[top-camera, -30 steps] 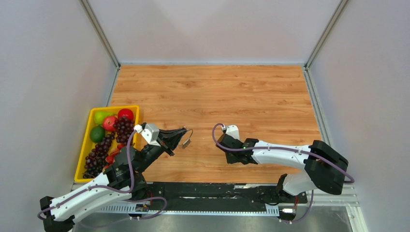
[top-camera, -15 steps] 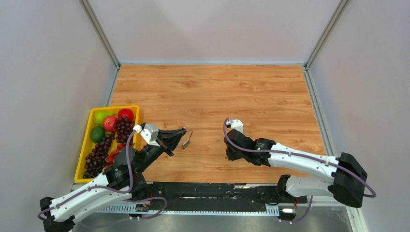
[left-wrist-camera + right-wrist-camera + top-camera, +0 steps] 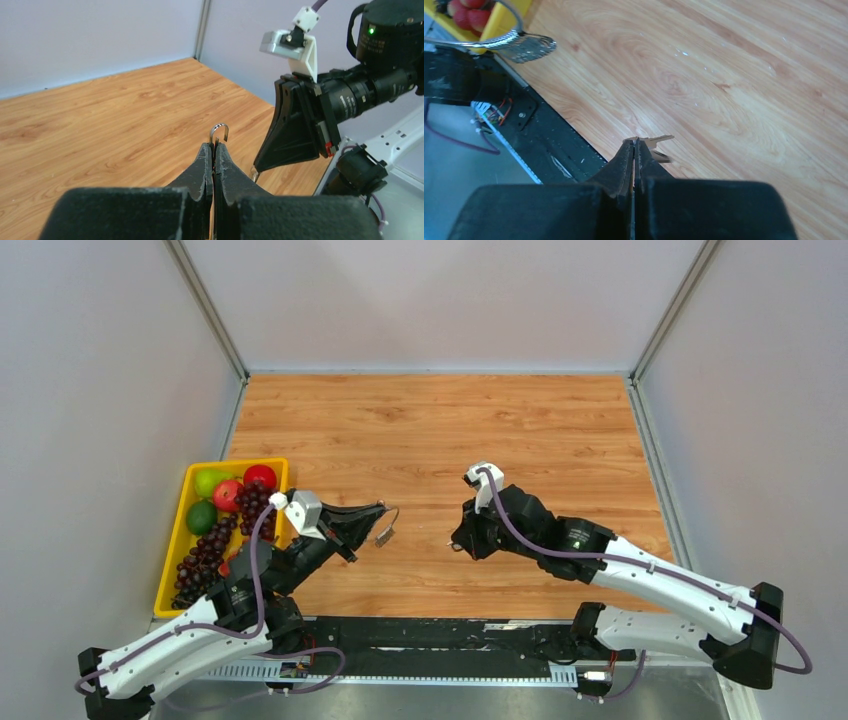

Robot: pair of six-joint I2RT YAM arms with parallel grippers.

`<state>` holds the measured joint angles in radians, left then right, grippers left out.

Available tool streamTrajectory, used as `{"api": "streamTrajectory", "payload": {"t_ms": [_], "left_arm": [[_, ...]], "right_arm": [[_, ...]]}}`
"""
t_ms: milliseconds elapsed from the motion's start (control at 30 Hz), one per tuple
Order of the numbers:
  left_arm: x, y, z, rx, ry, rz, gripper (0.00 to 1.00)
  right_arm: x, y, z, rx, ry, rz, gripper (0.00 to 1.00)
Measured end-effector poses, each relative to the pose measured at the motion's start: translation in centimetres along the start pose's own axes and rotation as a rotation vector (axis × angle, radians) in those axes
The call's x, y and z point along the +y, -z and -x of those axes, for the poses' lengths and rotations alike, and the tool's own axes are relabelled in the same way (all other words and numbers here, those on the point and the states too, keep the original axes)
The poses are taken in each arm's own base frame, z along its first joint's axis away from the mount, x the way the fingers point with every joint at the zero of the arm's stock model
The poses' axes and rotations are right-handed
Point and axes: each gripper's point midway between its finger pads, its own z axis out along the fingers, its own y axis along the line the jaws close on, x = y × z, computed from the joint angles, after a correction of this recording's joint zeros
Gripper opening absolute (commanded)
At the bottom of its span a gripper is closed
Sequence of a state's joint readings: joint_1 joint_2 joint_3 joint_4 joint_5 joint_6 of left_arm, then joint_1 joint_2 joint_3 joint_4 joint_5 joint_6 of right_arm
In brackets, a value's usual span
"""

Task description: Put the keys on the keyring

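My left gripper (image 3: 378, 512) is shut on the keyring (image 3: 393, 512), a thin silver wire ring held above the table with a short silver chain (image 3: 383, 535) hanging from it. In the left wrist view the ring's loop (image 3: 219, 131) sticks out past the closed fingertips (image 3: 206, 152). My right gripper (image 3: 456, 543) is shut on a small silver key (image 3: 658, 142) whose blade pokes out sideways past the tips, well above the wood. It faces the left gripper a short gap away. The right wrist view shows the keyring (image 3: 484, 43) at the upper left. No black-headed key is in view.
A yellow tray (image 3: 240, 462) with grapes, apples and limes stands at the table's left edge, close behind the left arm. A black rail (image 3: 430, 630) runs along the near edge. Grey walls enclose the wooden table (image 3: 440, 430).
The right arm has swung its elbow out to the right and lifted its wrist, raising the key well up, tips towards the keyring. The left arm has barely moved.
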<state>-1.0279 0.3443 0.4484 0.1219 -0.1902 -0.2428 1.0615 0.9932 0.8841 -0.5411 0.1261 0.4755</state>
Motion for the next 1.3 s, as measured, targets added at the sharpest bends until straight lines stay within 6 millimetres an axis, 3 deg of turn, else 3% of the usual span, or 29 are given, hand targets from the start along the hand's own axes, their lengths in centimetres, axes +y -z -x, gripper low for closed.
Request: {"api": "streamTrajectory", "payload": {"t_ms": [200, 533, 1300], "left_arm": [[-1.1, 0.0, 0.2, 0.029, 0.003, -0.053, 0.0], [-1.4, 0.3, -0.3, 0.053, 0.0, -0.073, 0.0], [-4.4, 0.4, 2.3, -0.05, 0.001, -0.236, 0.0]], "right_arm": [[1.3, 1.2, 2.1, -0.049, 0.082, 0.063, 0.0], [3.1, 1.4, 2.7, -0.065, 0.116, 0.154, 0.0], [12.5, 6.0, 8.5, -0.222, -0.006, 0.607, 0.0]]}}
